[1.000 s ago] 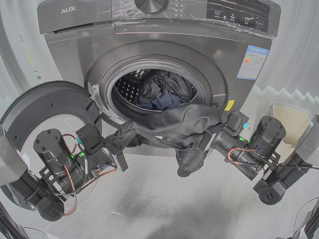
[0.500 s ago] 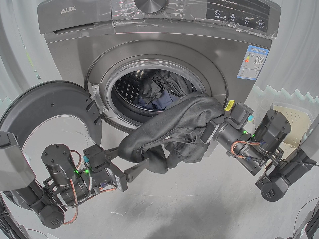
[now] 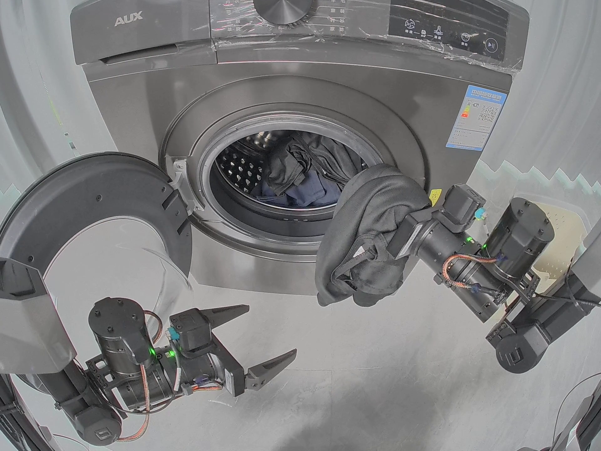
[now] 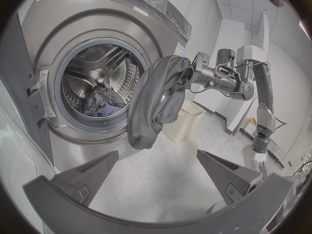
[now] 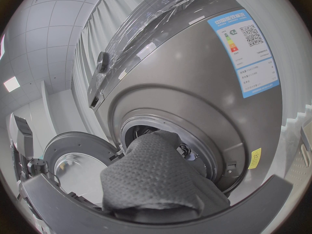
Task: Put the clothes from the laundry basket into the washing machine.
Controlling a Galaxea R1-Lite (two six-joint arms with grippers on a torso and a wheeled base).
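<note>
My right claw [image 3: 405, 238] is clamped on a dark garment [image 3: 369, 220], which droops from it against the right rim of the washer [image 3: 313, 82] mouth. My left claw [image 3: 270, 331] hangs low, well apart, spread wide and holding nothing. The basket [image 3: 554, 220] sits behind my right claw.

A pale grey floor [image 3: 350, 383] of large tiles with thin seams fills the head view from 4 to 8 o'clock and is glossy enough to carry soft reflections. Pleated white curtains [image 3: 34, 82] hang at 9 o'clock and again at 3 o'clock, where the lower edge runs wavy. The wrist views show a plain white wall [image 4: 292, 91] with a dark skirting strip [image 4: 214, 111], and a ceiling [image 5: 48, 33] of square panels with one lit light panel [image 5: 11, 84].
</note>
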